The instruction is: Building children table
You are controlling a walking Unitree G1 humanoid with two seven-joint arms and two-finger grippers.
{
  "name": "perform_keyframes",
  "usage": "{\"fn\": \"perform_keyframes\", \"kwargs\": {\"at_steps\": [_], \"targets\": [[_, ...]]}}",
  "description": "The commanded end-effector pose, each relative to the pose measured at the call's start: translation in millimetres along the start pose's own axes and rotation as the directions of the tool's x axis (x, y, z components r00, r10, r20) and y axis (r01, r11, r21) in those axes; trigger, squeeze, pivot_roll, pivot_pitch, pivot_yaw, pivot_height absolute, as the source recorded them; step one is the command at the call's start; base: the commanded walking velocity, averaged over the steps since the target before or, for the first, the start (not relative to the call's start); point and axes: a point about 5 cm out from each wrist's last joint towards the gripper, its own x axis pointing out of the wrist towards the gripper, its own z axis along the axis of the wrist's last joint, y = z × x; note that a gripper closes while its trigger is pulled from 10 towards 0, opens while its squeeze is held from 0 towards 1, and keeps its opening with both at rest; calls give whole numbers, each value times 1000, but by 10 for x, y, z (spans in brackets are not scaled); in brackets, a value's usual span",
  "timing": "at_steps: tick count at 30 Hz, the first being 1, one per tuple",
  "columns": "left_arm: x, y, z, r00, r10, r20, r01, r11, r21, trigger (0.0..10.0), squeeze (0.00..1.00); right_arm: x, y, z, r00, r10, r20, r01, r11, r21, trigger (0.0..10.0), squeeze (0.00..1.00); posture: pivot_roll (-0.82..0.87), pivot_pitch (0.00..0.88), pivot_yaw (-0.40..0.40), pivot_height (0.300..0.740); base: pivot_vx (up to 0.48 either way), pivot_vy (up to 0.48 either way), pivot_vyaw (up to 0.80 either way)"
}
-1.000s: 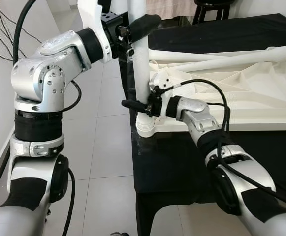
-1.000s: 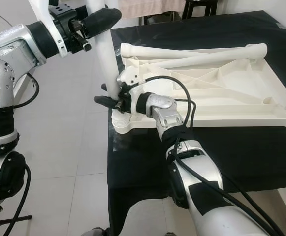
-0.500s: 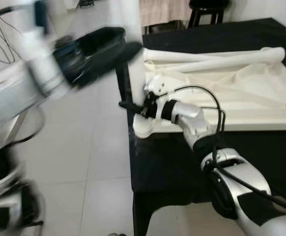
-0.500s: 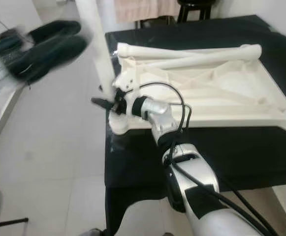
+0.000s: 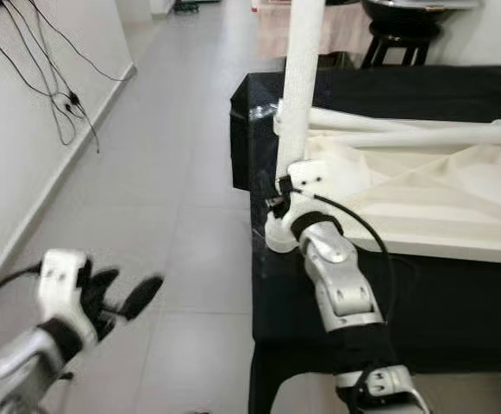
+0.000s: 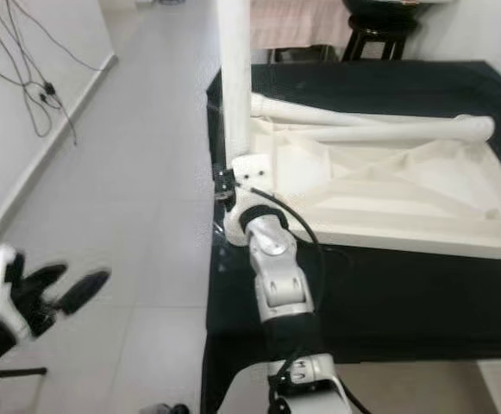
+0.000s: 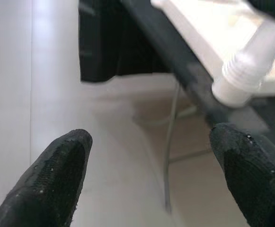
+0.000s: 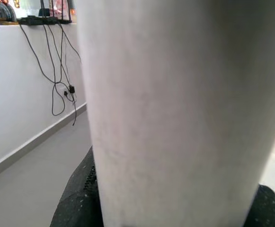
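Observation:
A white tabletop (image 5: 422, 198) lies upside down on the black table (image 5: 457, 293). One white leg (image 5: 300, 86) stands upright in its near left corner socket (image 7: 241, 80). My right gripper (image 5: 281, 195) is shut on that leg just above the socket. In the right wrist view the leg (image 8: 175, 104) sits tight between the black fingers (image 8: 75, 203). Two loose legs (image 6: 379, 129) lie across the tabletop. My left gripper (image 5: 121, 291) hangs high over the floor to the left of the table, open and holding nothing, its fingers (image 7: 57, 175) wide apart.
The black table's left edge (image 5: 257, 285) runs beside my right arm. Grey tiled floor (image 5: 172, 172) stretches to the left up to a white wall with hanging black cables (image 5: 56, 95). A black stool (image 5: 405, 26) stands behind the table.
My left gripper let go of the upper part of the upright leg and dropped down to the left over the floor. The right gripper stayed at the leg's base. The camera view shifted.

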Motion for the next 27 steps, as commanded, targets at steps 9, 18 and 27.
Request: {"fn": "perform_keyframes", "kwargs": {"at_steps": [9,18,27], "targets": [[46,-263,-403,996,-42,-83,62,964,258,10000,0,-64,-50,-269,975,101,-199,-95,995,41,10000,1000,9,155,37,740,0,0,0],[187,-392,-450,990,-141,-30,144,948,284,10000,0,148,36,134,795,605,40,-606,793,62,10000,0,25,118,26,740,0,0,0],[278,-406,-527,985,-169,-26,169,940,296,10000,0,246,180,117,528,849,-28,-847,529,52,6353,0,95,78,10,740,0,0,0]]}}
